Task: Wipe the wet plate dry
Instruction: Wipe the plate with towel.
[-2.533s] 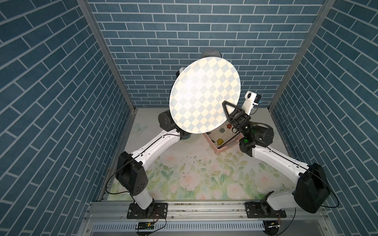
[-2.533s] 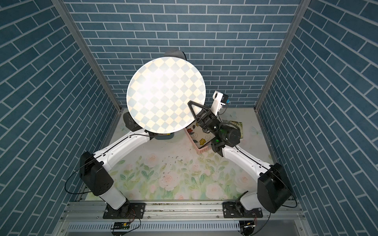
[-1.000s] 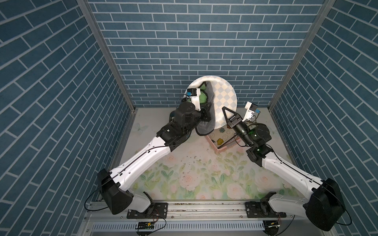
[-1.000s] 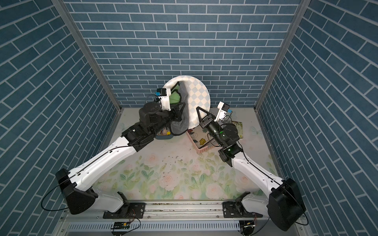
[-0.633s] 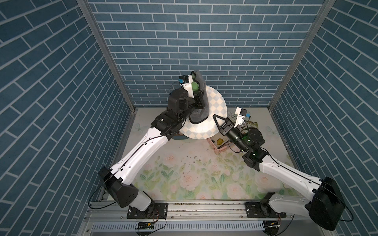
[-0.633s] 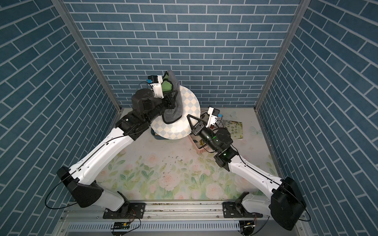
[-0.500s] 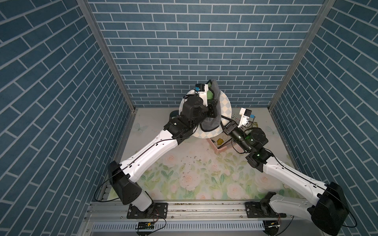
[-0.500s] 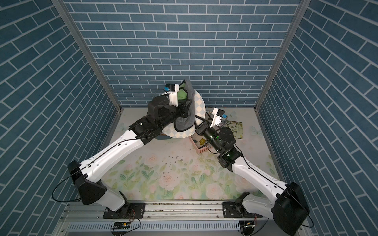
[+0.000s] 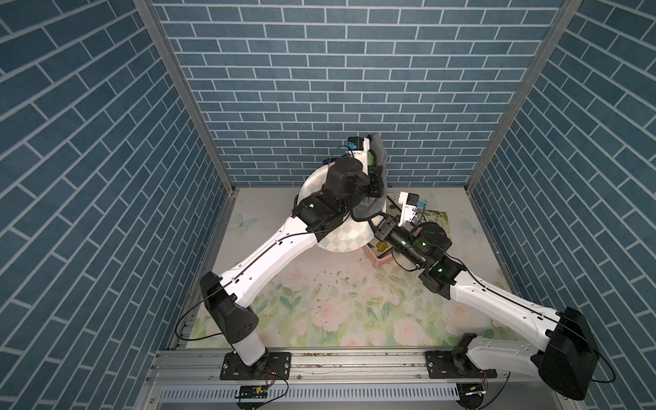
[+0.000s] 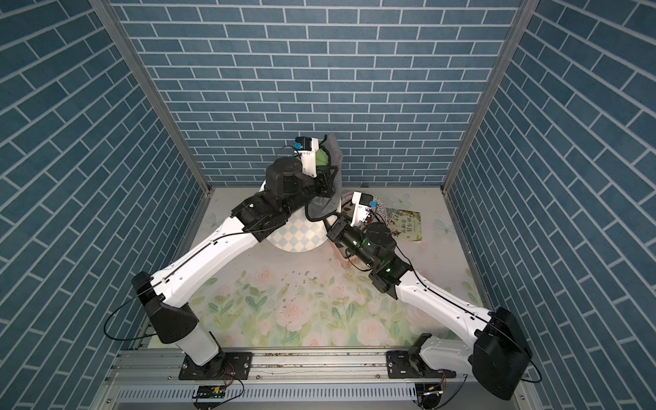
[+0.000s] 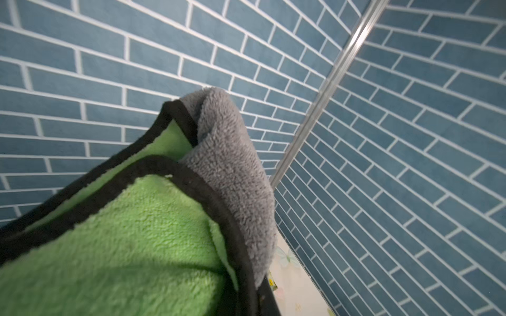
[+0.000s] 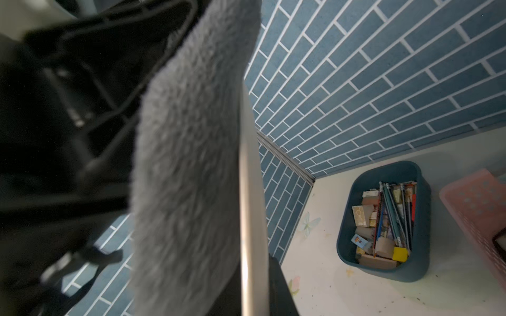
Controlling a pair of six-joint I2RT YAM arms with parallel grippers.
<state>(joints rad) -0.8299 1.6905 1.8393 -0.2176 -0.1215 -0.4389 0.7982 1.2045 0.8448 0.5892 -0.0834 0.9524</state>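
The plate (image 9: pixel 340 236) is round with a pale checked face and hangs tilted above the back of the table; it also shows in a top view as plate (image 10: pixel 298 236). My right gripper (image 9: pixel 377 227) is shut on its right rim. In the right wrist view the plate rim (image 12: pixel 250 191) is edge-on between the jaws of the right gripper (image 12: pixel 253 276). My left gripper (image 9: pixel 373 179) is shut on a grey and green cloth (image 9: pixel 367 209) that lies against the plate's upper face. The cloth (image 11: pixel 123 232) takes up the lower left of the left wrist view and hides the left gripper (image 11: pixel 254 296) almost wholly.
A pink basket (image 9: pixel 381 261) stands under the right wrist, and a blue bin (image 12: pixel 383 219) of pencils and blocks sits beside it. A picture book (image 10: pixel 408 223) lies at the back right. Crumbs (image 9: pixel 333 284) dot the floral mat. Brick walls close three sides.
The plate, earlier held up close to the camera, has come down and back towards the table and lies flatter. The left arm has brought the cloth onto its face and shifted it right.
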